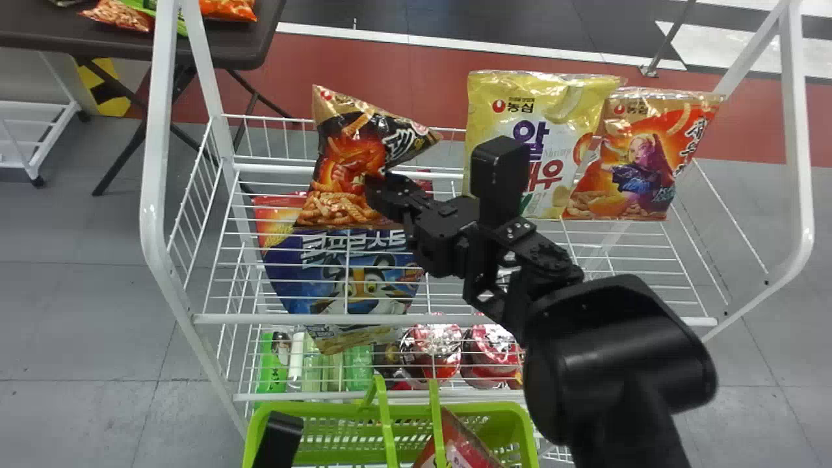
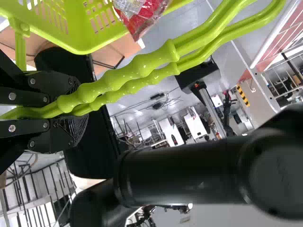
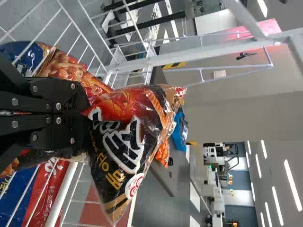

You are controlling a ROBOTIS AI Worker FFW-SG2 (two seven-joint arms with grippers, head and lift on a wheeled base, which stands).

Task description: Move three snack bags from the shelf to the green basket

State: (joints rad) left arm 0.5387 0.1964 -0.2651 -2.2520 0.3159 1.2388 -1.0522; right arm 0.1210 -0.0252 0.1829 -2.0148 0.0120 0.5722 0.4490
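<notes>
My right gripper [image 1: 383,195] is at the left part of the shelf rack, on a black and orange snack bag [image 1: 344,166]. In the right wrist view the same gripper [image 3: 83,113] is closed on the side of that bag [image 3: 137,127], which is creased around the fingers. A yellow bag [image 1: 494,130] and an orange bag [image 1: 634,156] stand to the right on the shelf. The green basket [image 1: 312,411] is in front of the rack with a red bag [image 1: 458,448] inside. My left gripper [image 2: 61,111] is shut on the basket's handles [image 2: 137,66].
White wire shelf [image 1: 455,320] has tall side frames. Below its top level are a blue cereal-type bag [image 1: 364,279], red-lidded containers [image 1: 435,351] and green bottles [image 1: 273,370]. A dark table [image 1: 247,39] with more bags stands behind at the left.
</notes>
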